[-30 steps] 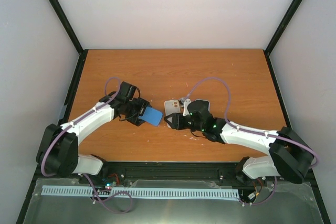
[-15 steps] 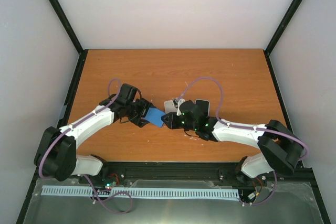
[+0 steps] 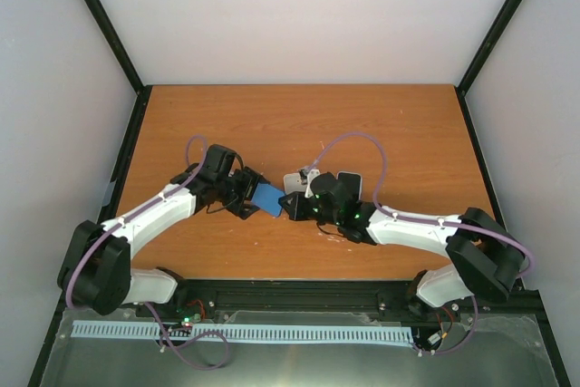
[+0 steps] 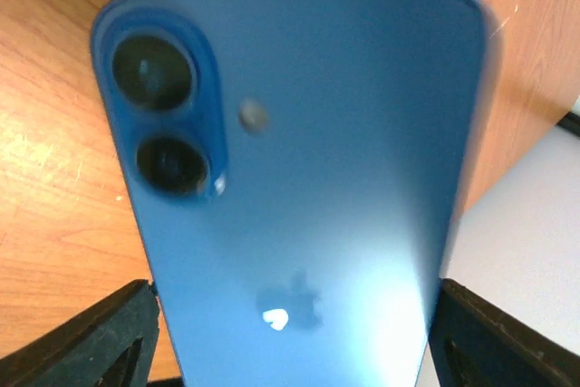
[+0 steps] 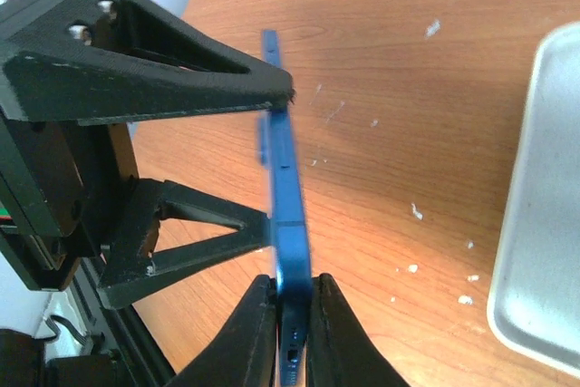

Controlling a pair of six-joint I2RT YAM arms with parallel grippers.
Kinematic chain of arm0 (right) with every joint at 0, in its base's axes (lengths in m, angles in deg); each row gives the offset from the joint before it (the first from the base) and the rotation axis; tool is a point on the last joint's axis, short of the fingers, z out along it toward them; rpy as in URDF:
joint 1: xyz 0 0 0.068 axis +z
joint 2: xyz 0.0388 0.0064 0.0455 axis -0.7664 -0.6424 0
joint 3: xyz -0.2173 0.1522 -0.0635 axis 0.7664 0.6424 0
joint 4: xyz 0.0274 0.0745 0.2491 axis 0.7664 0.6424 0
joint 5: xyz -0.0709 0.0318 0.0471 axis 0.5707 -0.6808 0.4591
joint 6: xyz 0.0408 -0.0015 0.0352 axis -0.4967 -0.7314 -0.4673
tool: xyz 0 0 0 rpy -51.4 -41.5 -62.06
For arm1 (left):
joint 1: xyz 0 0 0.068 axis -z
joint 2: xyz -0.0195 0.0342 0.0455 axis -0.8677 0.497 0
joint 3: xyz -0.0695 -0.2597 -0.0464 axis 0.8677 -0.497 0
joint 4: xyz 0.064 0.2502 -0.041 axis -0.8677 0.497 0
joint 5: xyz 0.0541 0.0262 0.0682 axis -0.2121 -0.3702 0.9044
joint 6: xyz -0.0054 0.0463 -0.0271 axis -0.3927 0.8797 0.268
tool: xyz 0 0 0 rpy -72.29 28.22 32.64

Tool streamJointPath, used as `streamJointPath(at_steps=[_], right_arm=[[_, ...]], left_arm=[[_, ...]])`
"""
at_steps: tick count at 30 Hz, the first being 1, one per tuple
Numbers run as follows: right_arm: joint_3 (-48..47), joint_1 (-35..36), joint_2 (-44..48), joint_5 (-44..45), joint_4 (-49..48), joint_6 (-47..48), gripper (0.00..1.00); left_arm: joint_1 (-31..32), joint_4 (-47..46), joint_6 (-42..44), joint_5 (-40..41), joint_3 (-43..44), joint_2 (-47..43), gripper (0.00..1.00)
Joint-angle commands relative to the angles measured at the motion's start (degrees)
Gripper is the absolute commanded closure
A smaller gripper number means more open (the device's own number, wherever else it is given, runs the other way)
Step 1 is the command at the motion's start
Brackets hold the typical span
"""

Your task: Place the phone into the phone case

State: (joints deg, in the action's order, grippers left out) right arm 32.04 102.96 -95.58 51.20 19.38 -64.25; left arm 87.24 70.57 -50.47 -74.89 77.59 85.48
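Table (image 3: 299, 124): orange wood, and both arms meet near its middle. Left gripper (image 3: 249, 197) is spread wide and clamps the phone (image 4: 308, 178) across its width, the blue back with twin lenses facing the left wrist camera. The phone is held tilted and appears clear of the table. Right gripper (image 5: 292, 296) is pinched narrow on the phone's thin edge. Step in hand, as judged: a two-arm regrasp or handover. A pale shell (image 3: 296, 182) lies flat just beyond the right gripper. It is probably the phone case, but it reads whitish, so unconfirmed. Next move calls for one gripper to release, then the phone laid flat and squared over the case, camera corner matched.
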Motion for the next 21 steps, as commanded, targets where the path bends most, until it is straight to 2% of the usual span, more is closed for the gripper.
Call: streamJointPath(at_steps=[1, 4, 10, 15, 17, 21], right_arm=[[-1.78, 0.77, 2.90, 1.90, 0.70, 6.67, 0.97], [-2.98, 0.77, 6.25, 6.71, 5.70, 13.62, 0.97], [-7.01, 0.71, 11.53, 14.66, 15.88, 29.19, 0.97], [-12.68, 0.77, 10.74, 17.96, 26.40, 42.72, 0.97], [-14.71, 0.85, 9.28, 19.13, 29.60, 47.46, 0.97], [-17.42, 1.98, 6.57, 23.36, 33.45, 57.17, 0.97]], left_arm=[[0.81, -1.01, 1.23, -3.05, 0.58, -2.94, 0.13], [0.88, -0.64, 2.54, -2.62, 0.59, -4.89, 0.01], [0.81, 1.23, 6.09, 2.10, 0.24, -9.10, 0.01], [0.47, 0.73, 12.20, 5.26, -0.94, -11.12, 0.01], [-0.32, -1.53, 16.41, 4.07, -1.71, -10.95, 0.01], [-3.90, -7.54, 23.29, -3.77, -4.67, -10.34, 0.00]])
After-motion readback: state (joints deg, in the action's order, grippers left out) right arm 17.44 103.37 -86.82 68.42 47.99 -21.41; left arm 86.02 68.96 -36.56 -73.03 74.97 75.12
